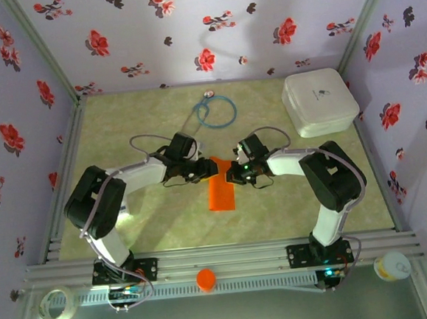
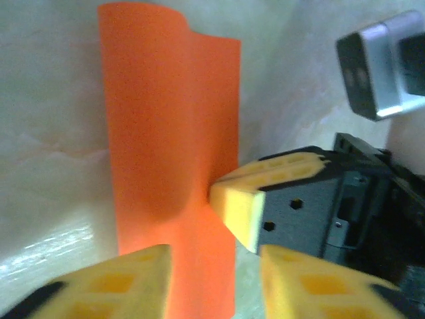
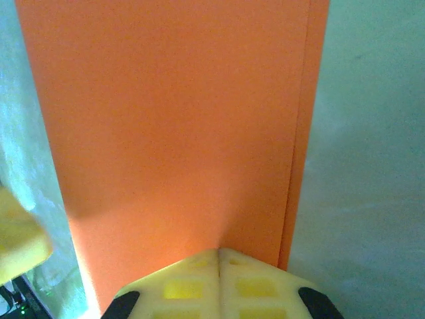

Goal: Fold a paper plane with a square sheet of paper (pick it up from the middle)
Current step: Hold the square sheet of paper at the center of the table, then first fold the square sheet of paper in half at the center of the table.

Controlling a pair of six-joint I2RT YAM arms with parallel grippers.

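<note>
- orange paper [image 1: 219, 187] lies mid-table [image 1: 122, 130], folded into a narrow strip running near-far, right between the two grippers.
- left gripper [image 1: 204, 172]: in the left wrist view the fingers [image 2: 133, 282] stand apart and straddle the strip's far end. The right-hand one is clear of the paper edge, so it isn't clamped on anything.
- in that view the far part of the paper [image 2: 166, 133] bows up off the table.
- right gripper [image 3: 219, 266]: fingers pressed together, tips sitting at the paper's edge. Can't tell whether a layer is pinched between them.
- right wrist view: a second layer shows as a thin band along the strip's right side.
- white rounded box [image 1: 320, 103] at far right of the table, lid on, contents can't be seen; well apart from the paper.
- small round tub [image 1: 392, 266] at near right outside the rail; contents unclear.
- orange cap [image 1: 206, 279] on the near rail, tape roll [image 1: 53, 305] near left, blue cable loop [image 1: 217, 112] far centre.
</note>
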